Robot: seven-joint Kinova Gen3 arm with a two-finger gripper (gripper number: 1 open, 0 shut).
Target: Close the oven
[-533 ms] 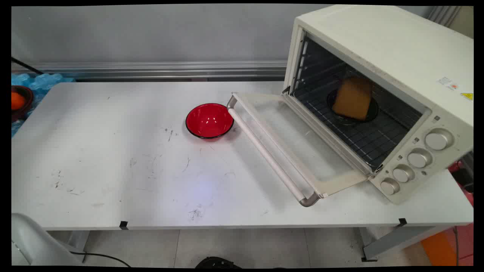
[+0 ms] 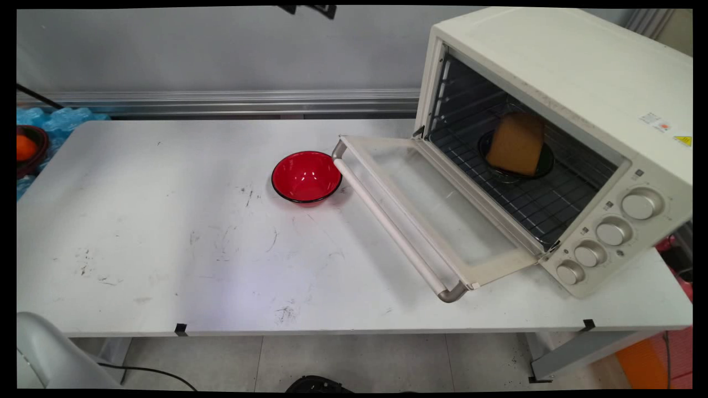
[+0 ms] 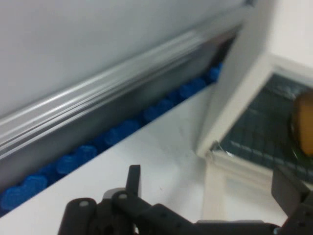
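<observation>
gripper (image 2: 308, 9): only a black bit at the top edge of the main view, high above the surface's far side; in the hand view (image 3: 208, 193) two fingers rise from the bottom edge
jaws: open, wide gap, holding nothing
nearest thing: toaster oven (image 2: 558, 83), off to the gripper's right and lower; hand view shows its white front corner (image 3: 239, 83) and part of the rack inside
surface (image 2: 166, 221): white, scuffed with dark marks
oven door (image 2: 426, 210): dropped open flat toward the surface's middle, glass pane, metal handle bar along its outer edge
oven inside: wire rack (image 2: 525, 193); on it a black dish (image 2: 545, 163) with a tan-brown block (image 2: 515, 142) standing in it, tilted
oven knobs (image 2: 611, 230): four silver ones in a row down the front right panel
red bowl (image 2: 306, 177): on the surface, upright, black rim, just beside the door handle's far end; touching or not, cannot tell
wall rail (image 2: 221, 101): metal strip along the wall behind the surface; blue items (image 3: 117, 132) below it in the hand view
far left edge: dark bowl (image 2: 34, 157) with something orange (image 2: 25, 147) in it, on blue material (image 2: 61, 119), off the surface
</observation>
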